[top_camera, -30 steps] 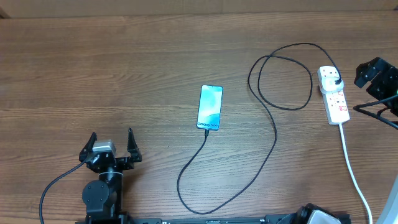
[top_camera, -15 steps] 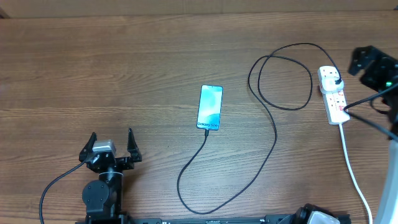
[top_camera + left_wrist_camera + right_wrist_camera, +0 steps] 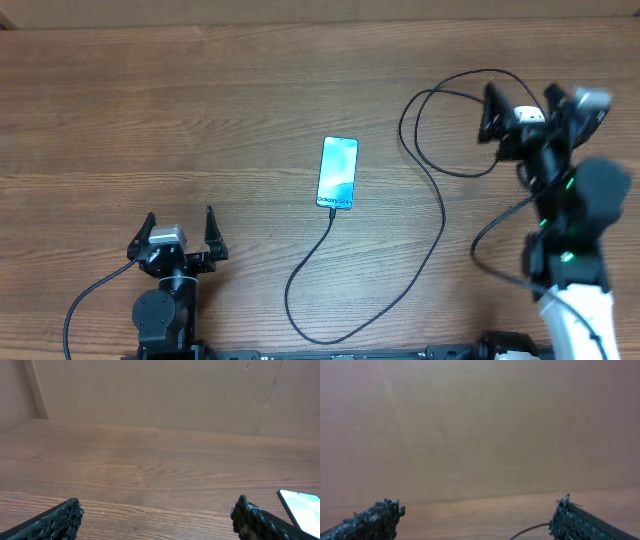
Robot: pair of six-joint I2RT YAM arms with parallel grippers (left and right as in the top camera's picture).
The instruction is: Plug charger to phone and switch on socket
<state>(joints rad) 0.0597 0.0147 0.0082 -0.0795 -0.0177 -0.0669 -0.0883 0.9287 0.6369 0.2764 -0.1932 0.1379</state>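
The phone (image 3: 338, 173) lies mid-table with its cyan screen up; its corner also shows in the left wrist view (image 3: 302, 510). The charger, a thin black cable (image 3: 440, 225), runs from the phone's near end, loops toward the front edge, then curls up to the right. A short piece of it shows in the right wrist view (image 3: 530, 530). My right gripper (image 3: 520, 108) is open and empty above the socket's far end. The socket (image 3: 528, 116) is almost wholly hidden under the right arm. My left gripper (image 3: 180, 228) is open and empty at the front left, far from the phone.
The wooden table (image 3: 200, 100) stretches bare to the left and far side. A plain brown wall (image 3: 480, 425) rises behind the table. The right arm's body (image 3: 575, 220) covers the right side of the table.
My right arm has swung in from the right edge to over the socket, which it now covers. The left arm, phone and cable have not moved.
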